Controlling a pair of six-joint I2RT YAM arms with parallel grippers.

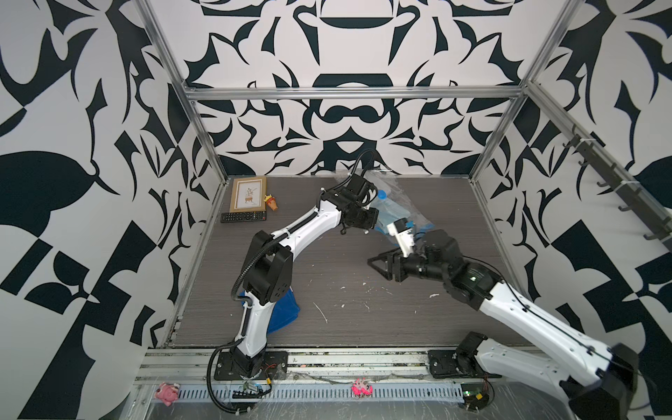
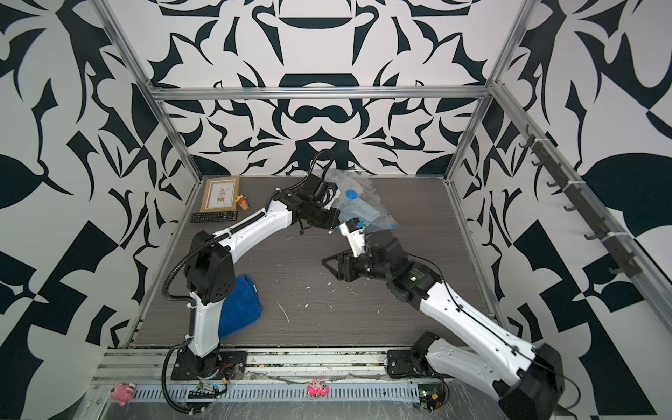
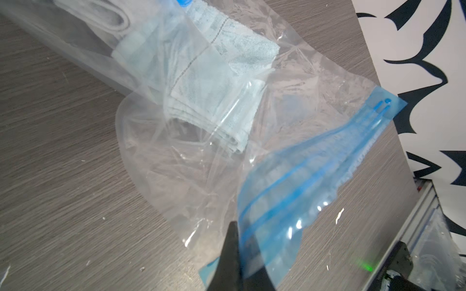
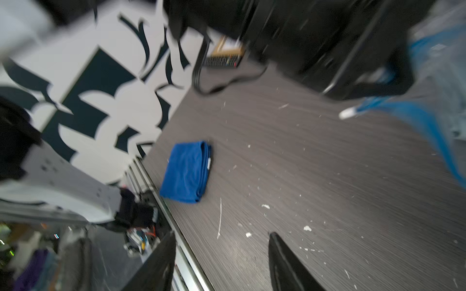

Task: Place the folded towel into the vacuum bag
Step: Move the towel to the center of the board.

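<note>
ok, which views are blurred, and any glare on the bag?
Right wrist view: heavy motion smear, though the blue towel is readable. Left wrist view: sharp, with small glints on the vacuum bag by its blue zip strip. Both top views: crisp, evenly lit, only soft shadows on the table.

A blue folded towel point(image 2: 242, 305) lies front-left on the grey worktop point(image 1: 382, 320). Far left lie a picture frame point(image 1: 248, 194), a remote control point(image 1: 243, 217) and a small toy point(image 1: 272, 203). The vacuum bag point(image 2: 367, 211) lies mid-back.
</note>
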